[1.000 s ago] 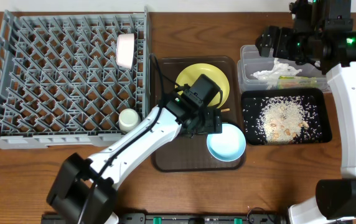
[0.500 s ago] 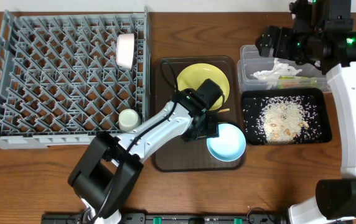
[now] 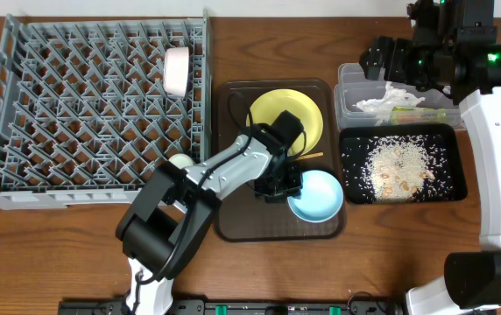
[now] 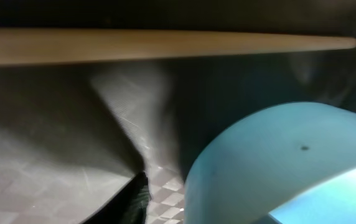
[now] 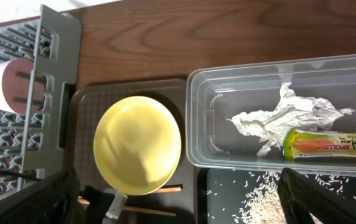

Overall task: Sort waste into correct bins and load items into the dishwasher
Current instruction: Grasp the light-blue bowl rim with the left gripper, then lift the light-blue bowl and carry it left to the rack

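Note:
The light-blue bowl (image 3: 318,196) (image 4: 271,162) sits on the brown tray's right front. My left gripper (image 3: 287,182) is down at its left rim. In the left wrist view one dark finger (image 4: 137,199) stands just outside the bowl's wall with a strip of tray between; the other finger is hidden. A chopstick (image 4: 165,45) (image 3: 312,156) lies beyond, beside the yellow-green plate (image 3: 285,118) (image 5: 137,144). My right gripper (image 3: 389,59) (image 5: 190,205) hangs open and empty over the clear tub (image 3: 347,101), which holds tissue (image 5: 284,118) and the wrapper (image 5: 330,144). Rice (image 3: 399,166) covers the black tray (image 3: 351,188).
The grey rack (image 3: 84,114) fills the left side, with a white bowl (image 3: 177,70) on edge near its right wall and a white cup (image 3: 180,162) at its right front corner, partly behind my left arm. The brown serving tray (image 3: 242,223) lies between rack and bins.
My left gripper has swung in closer to the blue bowl's left rim and its jaws have narrowed. The bowl has shifted slightly left. The right arm has not moved.

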Controlling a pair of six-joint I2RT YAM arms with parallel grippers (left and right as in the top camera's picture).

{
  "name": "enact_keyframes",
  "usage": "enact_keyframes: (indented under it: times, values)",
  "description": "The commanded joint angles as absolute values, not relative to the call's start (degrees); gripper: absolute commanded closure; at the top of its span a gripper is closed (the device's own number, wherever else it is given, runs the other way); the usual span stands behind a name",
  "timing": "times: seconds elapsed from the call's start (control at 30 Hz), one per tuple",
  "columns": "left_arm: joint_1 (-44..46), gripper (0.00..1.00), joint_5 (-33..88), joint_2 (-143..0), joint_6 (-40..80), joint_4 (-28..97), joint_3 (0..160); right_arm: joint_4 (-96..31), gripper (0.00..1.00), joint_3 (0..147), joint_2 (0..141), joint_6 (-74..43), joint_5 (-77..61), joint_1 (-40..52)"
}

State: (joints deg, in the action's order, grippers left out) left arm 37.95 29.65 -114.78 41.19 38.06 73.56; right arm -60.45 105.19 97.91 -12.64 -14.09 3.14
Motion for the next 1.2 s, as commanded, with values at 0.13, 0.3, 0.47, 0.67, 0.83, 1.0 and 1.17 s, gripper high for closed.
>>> enact_keyframes:
  times: [0.13,0.3,0.47,0.67,0.83,1.0,1.17]
  values:
    - [37.50,0.81,32.38,-114.43,40.36,38.04,73.23,-60.49,0.01,105.21,98.28,-13.06,-13.93,3.51]
    - [37.50,0.92,32.34,-113.38,40.32,38.52,73.41,-60.49,0.01,105.21,98.28,-13.06,-13.93,3.51]
    - [37.50,0.93,29.89,-110.08,40.14,39.99,73.63,-60.49,0.01,105.21,98.28,-13.06,-13.93,3.51]
    - [37.08,0.92,19.90,-100.03,38.13,43.53,74.50,-60.49,0.01,105.21,98.28,-13.06,-13.93,3.51]
    - [36.82,0.93,-4.58,-90.39,30.48,46.52,74.50,-60.49,0.01,105.21,98.28,-13.06,-13.93,3.51]
    - [36.32,0.93,-35.44,-86.21,26.33,50.04,74.48,-60.49,0.01,105.21,98.28,-13.06,-13.93,3.51]
    - [32.64,0.92,-55.46,-86.30,22.61,50.04,74.48,-60.49,0.01,105.21,98.28,-13.06,-13.93,3.51]
